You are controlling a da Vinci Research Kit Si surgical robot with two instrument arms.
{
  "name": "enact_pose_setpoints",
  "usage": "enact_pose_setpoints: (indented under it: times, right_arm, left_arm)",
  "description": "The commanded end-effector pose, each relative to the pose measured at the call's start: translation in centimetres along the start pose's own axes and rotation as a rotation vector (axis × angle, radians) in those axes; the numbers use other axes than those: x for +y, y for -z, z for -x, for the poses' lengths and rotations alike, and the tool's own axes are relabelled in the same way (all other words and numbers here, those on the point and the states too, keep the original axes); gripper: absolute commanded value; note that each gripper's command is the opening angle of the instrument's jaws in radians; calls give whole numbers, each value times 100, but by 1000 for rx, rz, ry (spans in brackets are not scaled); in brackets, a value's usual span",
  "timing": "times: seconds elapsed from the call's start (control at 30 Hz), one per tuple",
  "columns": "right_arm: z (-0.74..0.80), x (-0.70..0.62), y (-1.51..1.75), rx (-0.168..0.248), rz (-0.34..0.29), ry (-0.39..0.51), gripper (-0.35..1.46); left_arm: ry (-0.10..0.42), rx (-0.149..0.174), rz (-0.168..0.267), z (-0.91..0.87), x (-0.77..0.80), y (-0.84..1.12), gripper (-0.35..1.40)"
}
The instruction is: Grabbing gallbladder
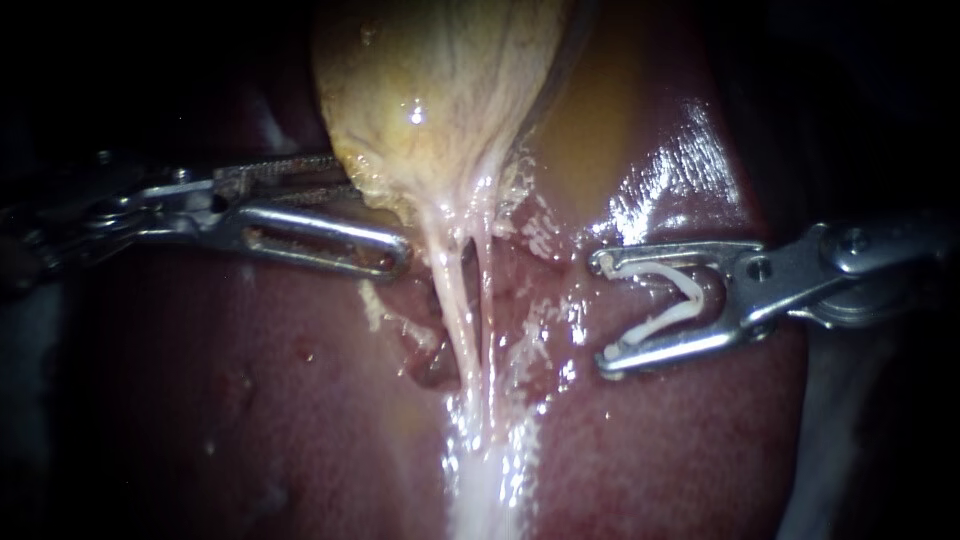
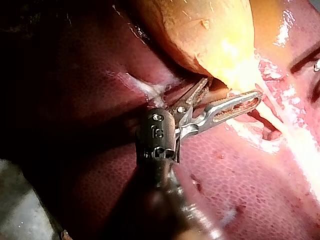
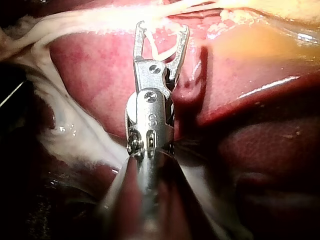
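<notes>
Darkness closes in around the edges, and the working surface is the wet, dark red liver [image 1: 250, 400], which fills most of the endoscope view. The gallbladder [image 1: 440, 90], yellow-tan and glistening, hangs in from the upper middle and narrows at its lower end into pale strands of tissue [image 1: 465, 300] that run down over the liver.

The left instrument [image 1: 375, 210] comes in level from the left. Its jaws are open, one toothed jaw tucked against the gallbladder's lower edge and one slotted jaw below it, so the rim of the gallbladder sits in the gap between them. A gap shows on the slotted side, so I judge nothing is gripped yet. The left wrist view shows the same straddle from behind. This placement makes sense for the task: low on the gallbladder, just beside where it tapers, a hold would let the sac be lifted and the strands drawn taut.

The right instrument [image 1: 603, 312] waits well to the other side of the strands, over bare liver. Its jaws stand wide but cradle a white clip [image 1: 670, 300], a V whose legs lie against both jaws. It is probably parked clear so the left instrument can work.

The grab looks nearly done: what is left is to close the jaws on the rim without it slipping off the wet wall.
</notes>
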Motion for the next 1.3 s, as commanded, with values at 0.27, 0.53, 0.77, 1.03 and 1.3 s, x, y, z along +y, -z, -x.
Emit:
enact_pose_setpoints:
  times: [0.27, 0.53, 0.77, 1.03, 1.3]
  right_arm:
    - [0, 0, 0, 0, 0, 0, 49]
    - [0, 0, 0, 0, 0, 0, 49]
    - [0, 0, 0, 0, 0, 0, 49]
    - [0, 0, 0, 0, 0, 0, 49]
    - [0, 1, 0, 0, 1, 0, 49]
  left_arm:
    - [27, -7, -1, 1, -7, 7, -17]
    - [41, -20, -8, -1, 2, 13, -35]
    - [49, -47, 5, -3, 14, 20, -35]
    - [48, -57, 20, -7, 35, 40, -35]
    - [46, -69, 38, -9, 64, 63, -35]
